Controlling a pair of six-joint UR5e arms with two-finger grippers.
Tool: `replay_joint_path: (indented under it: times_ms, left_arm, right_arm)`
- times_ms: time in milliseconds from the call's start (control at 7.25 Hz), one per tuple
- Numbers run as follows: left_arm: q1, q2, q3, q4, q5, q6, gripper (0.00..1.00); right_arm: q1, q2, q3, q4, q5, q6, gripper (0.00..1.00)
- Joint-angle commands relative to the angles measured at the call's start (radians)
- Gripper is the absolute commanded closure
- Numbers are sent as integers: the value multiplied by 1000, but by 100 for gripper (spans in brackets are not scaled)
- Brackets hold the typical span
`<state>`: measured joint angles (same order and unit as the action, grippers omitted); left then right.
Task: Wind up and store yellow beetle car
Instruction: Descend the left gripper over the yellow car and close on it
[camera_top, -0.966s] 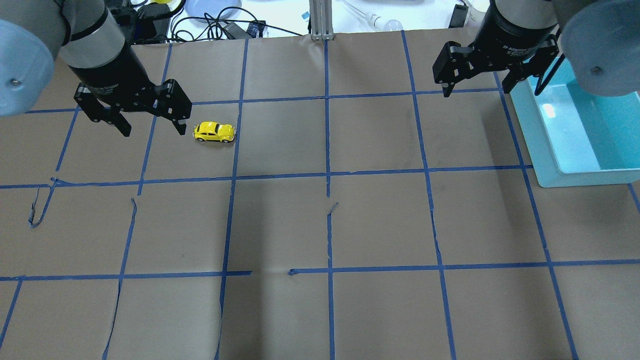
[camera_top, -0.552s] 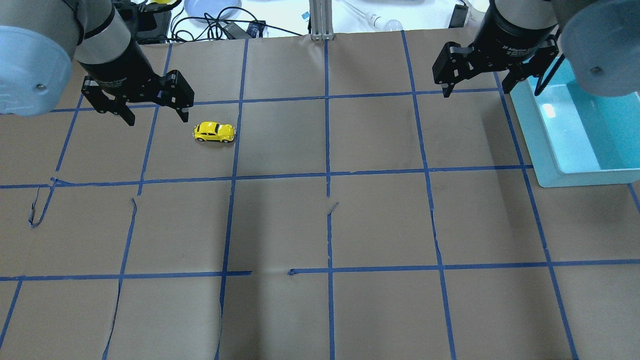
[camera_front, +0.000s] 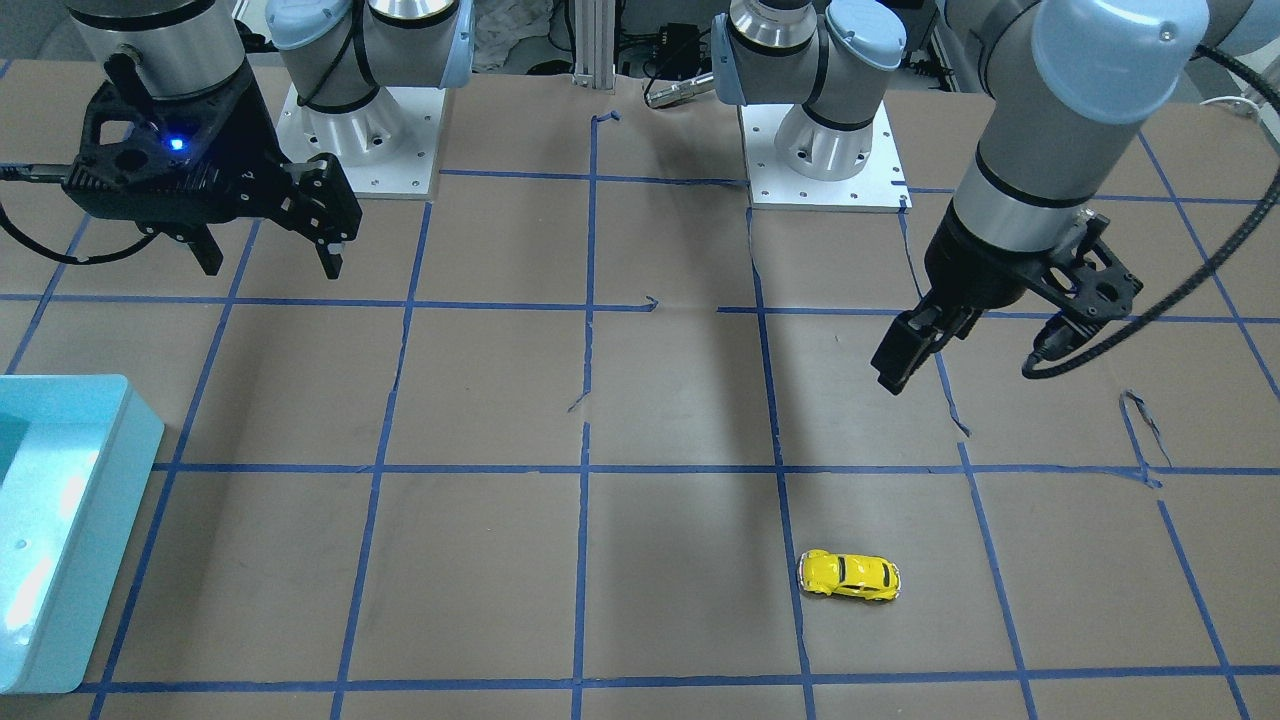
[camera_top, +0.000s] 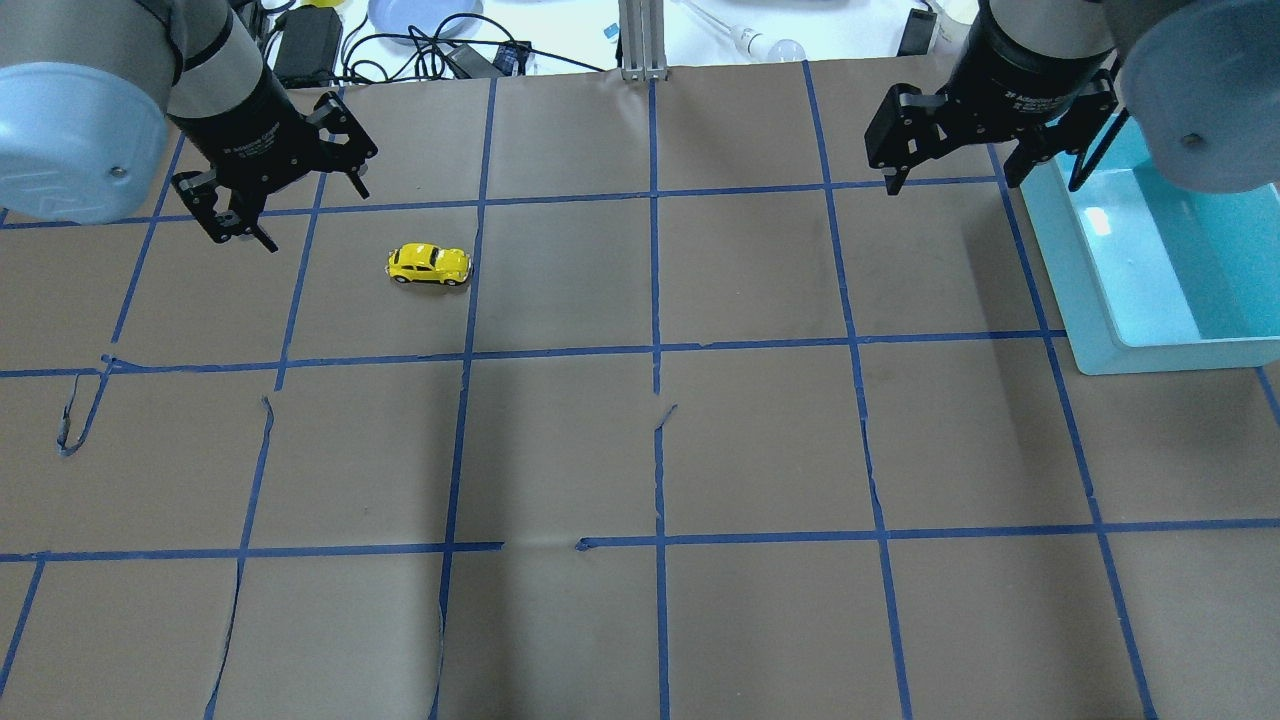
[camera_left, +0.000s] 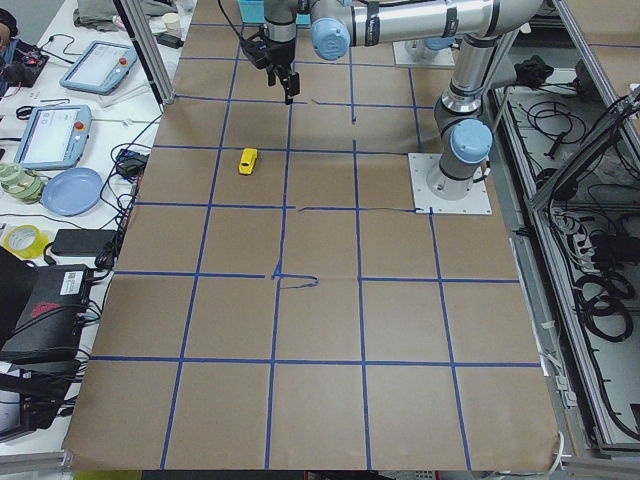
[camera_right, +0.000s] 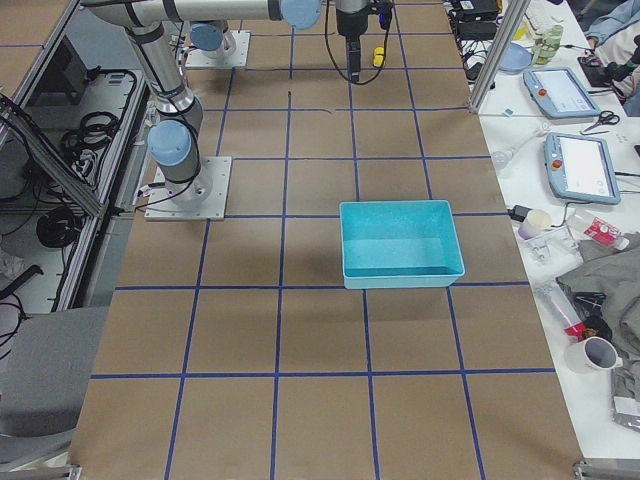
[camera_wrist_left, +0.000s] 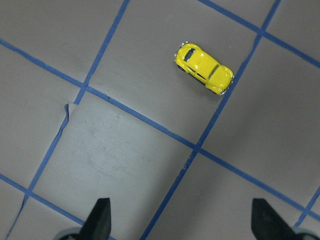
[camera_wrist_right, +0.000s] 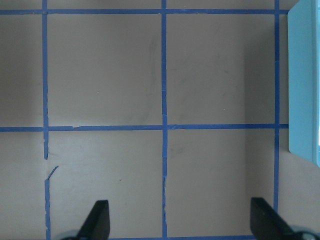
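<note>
Nearest the operators' side, the yellow beetle car (camera_front: 849, 576) sits on its wheels on the brown desk (camera_front: 680, 560), just beside a line of blue tape (camera_front: 790, 500) and touched by nothing. A blue bin (camera_front: 90, 520), the likely place to store it, rests at the far end of the desk on the robot's right, well apart from the toy.

Farther back, the left hand (camera_top: 316, 219) hovers above the desk with its fingers spread wide and nothing between them. Its wrist camera shows the car ahead of the fingertips and not yet between them. The right hand (camera_front: 272, 268), also spread and empty, hangs near the bin.

The toy looks light and rigid, and its glossy rounded shell is probably slippery. It would likely roll if nudged from one end. The surest hold appears to be across its two flanks at the doors, low on the body, with the fingers brought down squarely so the curved roof does not squirt free. Winding would presumably mean pressing the wheels to the desk and dragging it backward.
</note>
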<state>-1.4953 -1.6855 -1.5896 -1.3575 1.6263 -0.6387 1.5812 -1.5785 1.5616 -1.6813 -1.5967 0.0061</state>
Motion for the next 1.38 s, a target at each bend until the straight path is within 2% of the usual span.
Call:
replay_joint_path:
  times_ms: [0, 138, 276, 552, 828, 1241]
  left_arm:
    - [12, -63, -27, 57, -9, -341, 0]
    - [12, -101, -27, 81, -11, -460, 0]
    - [12, -147, -27, 159, -16, -479, 0]
    - [21, -253, -12, 202, -107, -612, 0]
    - [43, -336, -18, 338, -108, -624, 0]
    - [44, -408, -24, 385, -111, -631, 0]
  right_arm:
    - [0, 0, 0, 0, 0, 0, 0]
    - [0, 0, 0, 0, 0, 0, 0]
    - [0, 0, 0, 0, 0, 0, 0]
    - [0, 0, 0, 0, 0, 0, 0]
    - [0, 0, 0, 0, 0, -2, 0]
    - [0, -1, 6, 0, 1, 0, 0]
